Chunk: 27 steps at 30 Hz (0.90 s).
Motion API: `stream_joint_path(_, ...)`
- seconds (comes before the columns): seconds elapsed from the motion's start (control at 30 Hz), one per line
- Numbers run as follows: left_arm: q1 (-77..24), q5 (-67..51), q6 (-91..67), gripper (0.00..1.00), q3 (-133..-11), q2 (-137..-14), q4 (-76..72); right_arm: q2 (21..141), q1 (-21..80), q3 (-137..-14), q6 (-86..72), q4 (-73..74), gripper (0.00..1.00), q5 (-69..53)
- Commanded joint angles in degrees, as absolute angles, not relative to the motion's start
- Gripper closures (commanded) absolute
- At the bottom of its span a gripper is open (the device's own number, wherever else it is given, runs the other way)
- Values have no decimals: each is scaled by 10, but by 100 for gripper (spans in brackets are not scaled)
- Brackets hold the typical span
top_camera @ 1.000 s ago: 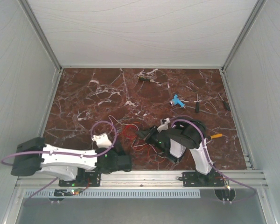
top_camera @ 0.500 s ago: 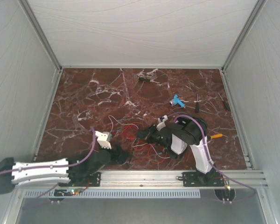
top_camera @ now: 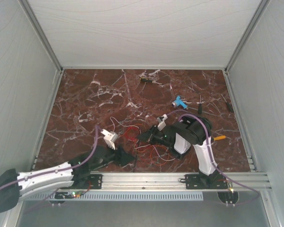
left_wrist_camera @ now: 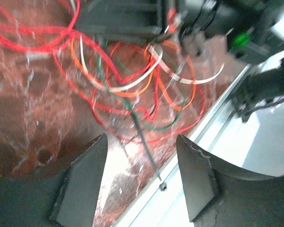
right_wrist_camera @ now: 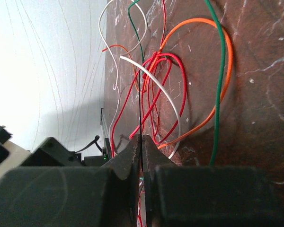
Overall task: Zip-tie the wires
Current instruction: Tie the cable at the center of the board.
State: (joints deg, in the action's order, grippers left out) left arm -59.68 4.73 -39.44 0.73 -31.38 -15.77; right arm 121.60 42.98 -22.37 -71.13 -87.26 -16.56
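Note:
The wires [left_wrist_camera: 132, 90] are a loose tangle of red, orange, white and green strands on the marble; they also show in the top view [top_camera: 135, 135] and the right wrist view [right_wrist_camera: 165, 94]. The zip tie [left_wrist_camera: 148, 151], a thin dark strip with a small head, runs from the tangle toward the table's rail. My right gripper [right_wrist_camera: 142, 138] is shut on the zip tie [right_wrist_camera: 140, 104], which stands up between its jaws. In the top view it [top_camera: 145, 137] sits at the tangle. My left gripper [left_wrist_camera: 141, 139] is open, its jaws either side of the strip's free end, low at the near edge [top_camera: 128, 158].
A blue tool [top_camera: 180, 102] and two screwdrivers [top_camera: 199, 106] [top_camera: 228, 105] lie at the right rear. Another tool [top_camera: 146, 80] lies at the back, and an orange-handled one [top_camera: 219, 138] lies beside the right arm. The metal rail [top_camera: 151, 177] runs along the near edge.
The left arm has swung its elbow out left and low, and its gripper has moved right toward the wires. The right gripper has shifted slightly and stays shut.

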Motion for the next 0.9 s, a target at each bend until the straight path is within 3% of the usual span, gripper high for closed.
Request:
stream_joint_path(0.0,-589,-35,-410,37,20,-414,-210,1254,407,-207,-646,-816,100,-151)
stream_joint_path(0.87,-575,-110,-463,57,7,-639,-382,1283,402,-196,-668,-915,100,-137)
